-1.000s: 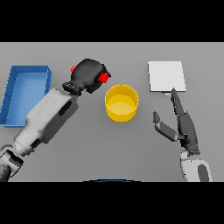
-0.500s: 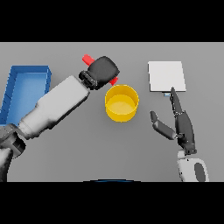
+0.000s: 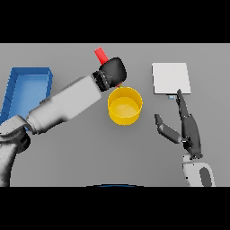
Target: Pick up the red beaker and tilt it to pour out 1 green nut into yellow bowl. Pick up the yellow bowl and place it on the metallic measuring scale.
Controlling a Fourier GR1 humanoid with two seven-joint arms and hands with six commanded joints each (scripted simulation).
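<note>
Just below the left hand (image 3: 112, 72), curled round the light, rigid red beaker (image 3: 101, 55), sits the yellow bowl (image 3: 125, 106); right hand (image 3: 188, 130) open, idle.

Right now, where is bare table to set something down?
Free: the grey table in front of the yellow bowl, and between the bowl and the right hand. Crowded: above the bowl, where the left hand tilts the red beaker.

Blue tray (image 3: 27, 74) at far left of grey desk (image 3: 90, 152), seen past the arm.
</note>
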